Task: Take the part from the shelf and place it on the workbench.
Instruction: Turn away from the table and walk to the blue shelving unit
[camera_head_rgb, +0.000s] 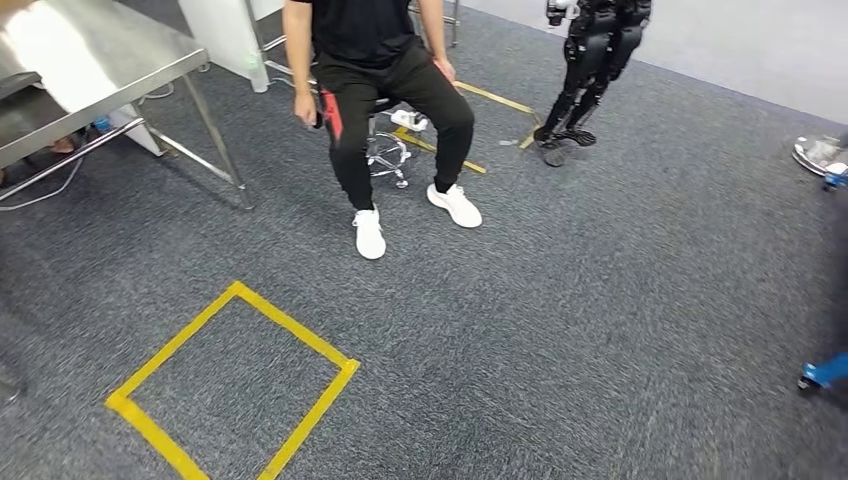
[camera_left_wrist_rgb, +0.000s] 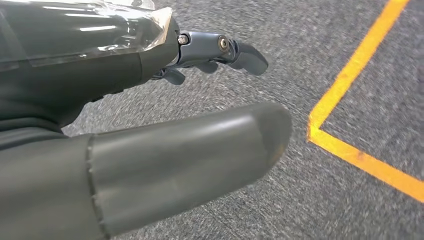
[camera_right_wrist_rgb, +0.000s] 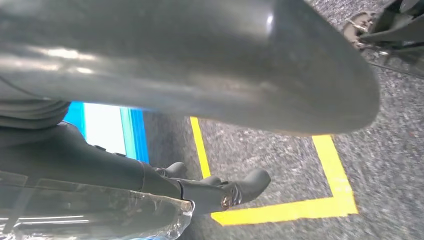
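Part and shelf: you see no part, and only some of the blue shelf at the right, so which way the part lies from either hand, how its long axis runs and which arm is nearer cannot be told.

Head view: grey carpet, a yellow tape square (camera_head_rgb: 235, 385) at lower left, a steel table (camera_head_rgb: 95, 60) at upper left that may be the workbench, a seated person (camera_head_rgb: 385, 100) at top centre, another robot's legs (camera_head_rgb: 590, 70) at upper right. The table's lower level is too dim to read; no container is visible.

Left wrist view: your left hand (camera_left_wrist_rgb: 200, 100) hangs over the carpet near a yellow tape corner (camera_left_wrist_rgb: 320, 132), fingers apart, holding nothing.

Right wrist view: your right hand (camera_right_wrist_rgb: 220, 150) is likewise empty, thumb and dark fingers spread above yellow tape (camera_right_wrist_rgb: 295, 210). My judgement: you must turn to the shelf before any reach.
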